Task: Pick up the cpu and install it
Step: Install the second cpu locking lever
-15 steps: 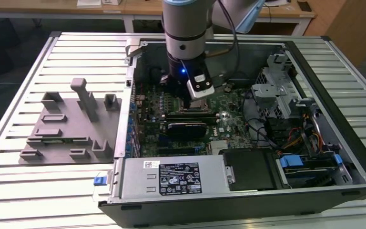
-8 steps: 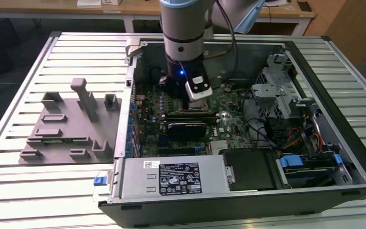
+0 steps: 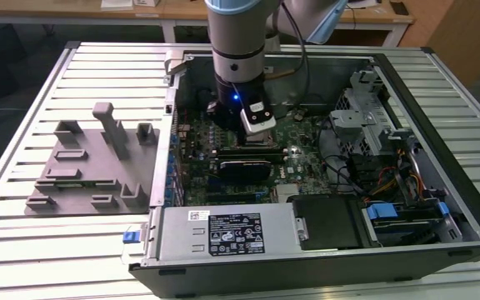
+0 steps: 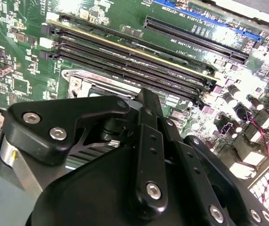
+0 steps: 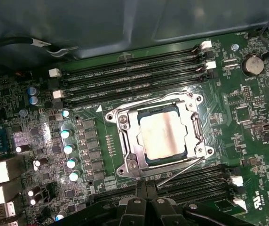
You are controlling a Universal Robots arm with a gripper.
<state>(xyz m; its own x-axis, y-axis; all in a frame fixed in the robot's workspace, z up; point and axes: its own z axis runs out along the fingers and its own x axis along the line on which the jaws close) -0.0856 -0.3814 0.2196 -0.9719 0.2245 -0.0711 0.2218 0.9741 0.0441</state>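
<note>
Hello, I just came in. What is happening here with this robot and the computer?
A robot arm reaches into an open computer case, its end effector hovering over the motherboard. The cpu already lies in its socket frame. A grey plastic fixture stands beside the case.

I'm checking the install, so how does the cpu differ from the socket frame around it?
The cpu is a plain silvery square lying flat in the middle; the socket frame is an open metal border enclosing it, larger, with screws at its corners. A thin lever runs along the frame, not the cpu. Both are square and metallic.
</note>
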